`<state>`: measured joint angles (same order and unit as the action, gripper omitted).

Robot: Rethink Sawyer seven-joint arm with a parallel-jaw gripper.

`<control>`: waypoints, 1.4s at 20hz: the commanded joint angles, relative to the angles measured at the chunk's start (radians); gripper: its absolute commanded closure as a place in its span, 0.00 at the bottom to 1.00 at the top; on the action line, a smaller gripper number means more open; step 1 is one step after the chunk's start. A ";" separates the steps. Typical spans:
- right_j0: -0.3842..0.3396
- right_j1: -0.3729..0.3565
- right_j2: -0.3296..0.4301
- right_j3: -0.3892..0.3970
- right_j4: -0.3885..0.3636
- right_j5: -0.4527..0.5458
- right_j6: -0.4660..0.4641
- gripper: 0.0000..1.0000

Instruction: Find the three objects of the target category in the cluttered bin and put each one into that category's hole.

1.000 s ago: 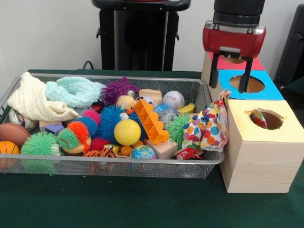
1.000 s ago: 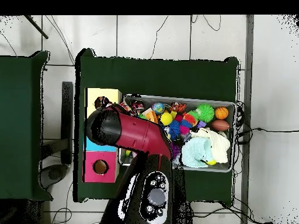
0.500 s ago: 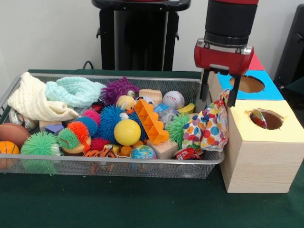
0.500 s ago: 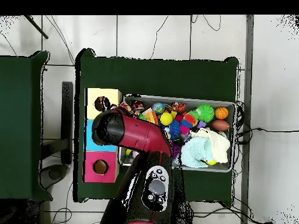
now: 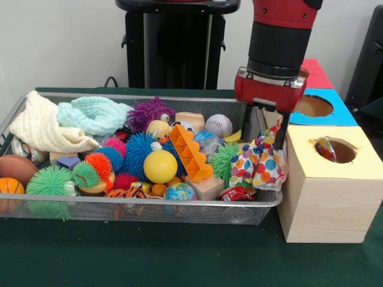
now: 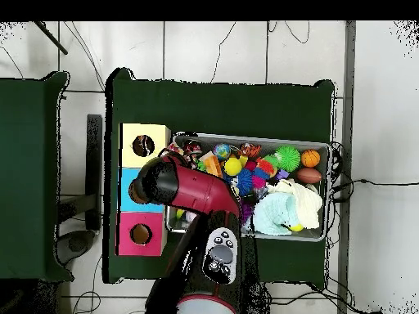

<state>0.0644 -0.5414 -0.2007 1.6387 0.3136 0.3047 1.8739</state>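
Front view: gripper point(image 5: 263, 127) sits in the right-centre of the frame, over the right end of the wire basket point(image 5: 149, 208), fingers point(image 5: 246, 122) spread wide with nothing between them. The right fingertip is at the top edge of the polka-dot cloth point(image 5: 261, 162), which is draped over the basket's right rim and lies against the left wall of the wooden box point(image 5: 326, 206); can't tell if the tip actually touches the cloth. The yellow-ringed hole point(image 5: 336, 150) is on top of that box, right side of the frame, with a second bit of dotted cloth point(image 5: 324, 147) showing at its left edge. Blue-topped box point(image 5: 336, 110) is behind it, red-topped box point(image 5: 314, 75) behind that, partly hidden by the arm point(image 5: 282, 30). The basket is full of clutter: yellow ball point(image 5: 160, 166), orange block point(image 5: 190, 153), baseball point(image 5: 218, 125), purple spiky ball point(image 5: 149, 112), cream knit cloth point(image 5: 42, 127) and pale green knit cloth point(image 5: 96, 115) at the upper left of the basket. Overhead view: the arm point(image 6: 190, 186) covers the basket's left end point(image 6: 245, 139) beside the row of boxes; the yellow box top point(image 6: 144, 145) is in the upper left, and the gripper itself is hidden under the arm.
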 commanded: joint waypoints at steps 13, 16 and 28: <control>-0.110 -0.003 0.165 0.169 -0.003 0.115 0.085 0.00; -0.114 -0.041 0.195 0.205 0.015 0.108 0.110 0.00; -0.156 -0.106 0.293 0.260 0.085 0.079 0.173 0.00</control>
<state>-0.0327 -0.6066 -0.0679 1.8002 0.3255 0.3061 1.8739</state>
